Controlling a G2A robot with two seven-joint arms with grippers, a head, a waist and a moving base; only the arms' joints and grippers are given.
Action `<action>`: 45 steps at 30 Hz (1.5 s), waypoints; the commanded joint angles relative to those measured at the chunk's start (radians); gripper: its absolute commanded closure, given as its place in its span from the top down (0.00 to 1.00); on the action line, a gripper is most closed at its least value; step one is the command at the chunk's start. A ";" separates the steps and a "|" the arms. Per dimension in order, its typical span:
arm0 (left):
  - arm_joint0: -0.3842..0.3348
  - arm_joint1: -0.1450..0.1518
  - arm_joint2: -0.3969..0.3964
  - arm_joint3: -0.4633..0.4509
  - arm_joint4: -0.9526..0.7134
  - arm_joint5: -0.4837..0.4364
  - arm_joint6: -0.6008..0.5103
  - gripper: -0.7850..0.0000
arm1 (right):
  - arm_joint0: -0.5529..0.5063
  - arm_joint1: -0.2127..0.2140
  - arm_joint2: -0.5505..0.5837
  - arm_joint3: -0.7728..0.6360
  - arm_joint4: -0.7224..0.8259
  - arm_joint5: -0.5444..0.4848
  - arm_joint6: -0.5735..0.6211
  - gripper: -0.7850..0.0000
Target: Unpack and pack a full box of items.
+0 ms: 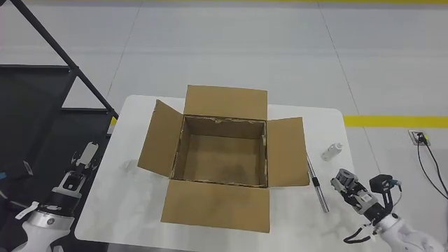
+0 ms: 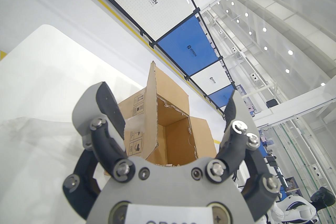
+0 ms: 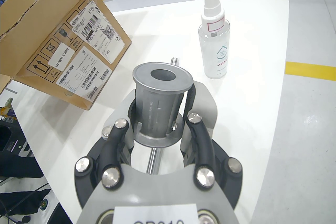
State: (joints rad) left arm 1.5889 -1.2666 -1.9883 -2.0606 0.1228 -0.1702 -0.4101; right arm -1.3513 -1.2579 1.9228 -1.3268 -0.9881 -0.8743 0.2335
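Right jaws clamp a flanged metal sleeve point(image 3: 160, 101); left jaws spread wide

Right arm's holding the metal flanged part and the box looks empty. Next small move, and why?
Probably lower the flanged part onto bare table, clear of the rod. The box is open and empty, and the bottle and rod are already out beside it, so this looks like the last item out. The rod lies to the left of the part.
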 commanded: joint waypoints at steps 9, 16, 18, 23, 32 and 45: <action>0.000 0.000 0.000 0.000 0.000 0.000 0.000 1.00 | -0.001 -0.003 -0.026 -0.025 -0.032 0.077 -0.024 0.00; 0.000 0.000 0.000 0.000 0.000 0.000 0.000 1.00 | 0.016 -0.006 -0.095 0.074 -0.215 0.150 -0.310 0.00; 0.000 0.000 0.000 0.000 0.000 0.000 0.000 1.00 | 0.042 -0.004 -0.113 0.133 -0.260 0.165 -0.365 0.00; 0.000 0.000 0.000 0.000 0.000 0.000 0.000 1.00 | 0.098 0.001 -0.141 0.256 -0.316 0.196 -0.448 0.00; 0.000 0.000 0.000 0.000 0.000 0.000 0.000 1.00 | 0.140 0.014 -0.163 0.352 -0.347 0.202 -0.521 0.27; 0.000 0.000 0.000 0.000 0.000 0.000 0.000 1.00 | 0.144 0.033 -0.179 0.357 -0.366 0.186 -0.541 0.50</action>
State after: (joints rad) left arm 1.5889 -1.2666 -1.9883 -2.0606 0.1228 -0.1702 -0.4101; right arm -1.2070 -1.2260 1.7454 -0.9677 -1.3526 -0.6872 -0.3065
